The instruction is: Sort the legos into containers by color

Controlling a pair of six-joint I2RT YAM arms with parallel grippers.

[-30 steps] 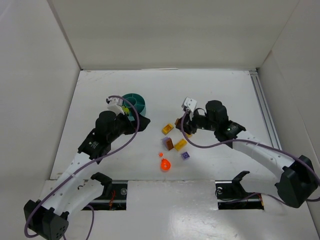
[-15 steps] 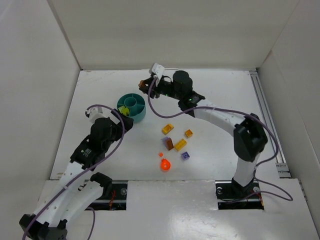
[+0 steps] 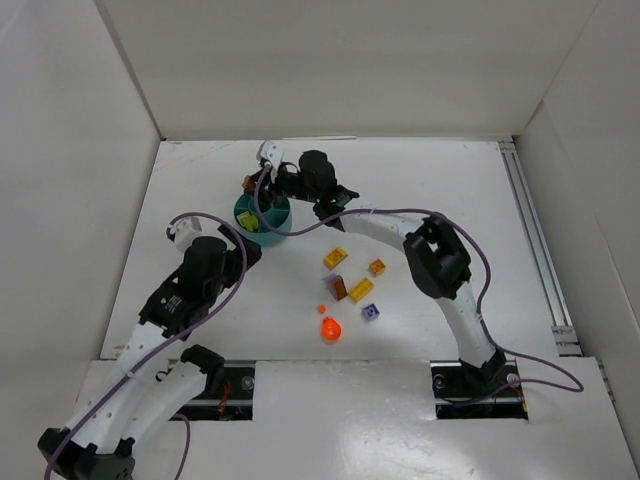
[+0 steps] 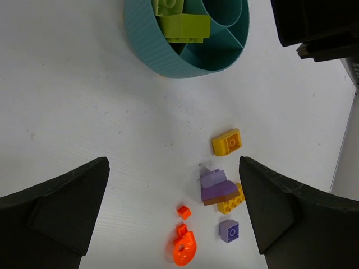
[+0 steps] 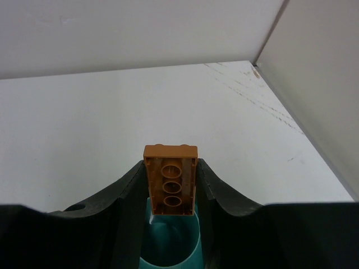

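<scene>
The right tool (image 5: 171, 188) is clamped on a brown brick (image 5: 170, 168) just above the teal dish (image 5: 168, 251); the left tool (image 4: 173, 163) is apart. Next, the brick likely needs releasing into a free compartment (image 4: 216, 49) beneath.

Right claw (image 5: 170, 164) carried brown brick (image 5: 170, 188) over dish (image 3: 274, 232).

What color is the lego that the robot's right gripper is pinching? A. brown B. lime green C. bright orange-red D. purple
A: in the right wrist view the right gripper is shut on a brown lego, with part of the teal dish showing beneath it in that view.
</scene>
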